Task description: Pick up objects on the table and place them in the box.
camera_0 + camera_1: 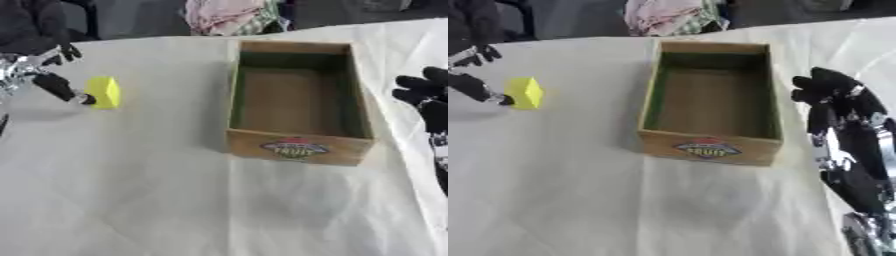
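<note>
Yellow block (104, 92) | left hand (39, 70) fingers beside it | white tablecloth (131, 190) | box (297, 146) | right hand (833, 97) curled

One wooden box (297, 147), open-topped, on the table (131, 190). One yellow block (104, 92), well to the left of the box. Two robot hands: left hand (54, 85) beside the block, right hand (833, 92) right of the box.

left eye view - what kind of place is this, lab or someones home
Probably a lab or test room, though little shows: a table under a plain white cloth, one wooden box, and one yellow block by the left hand.
</note>
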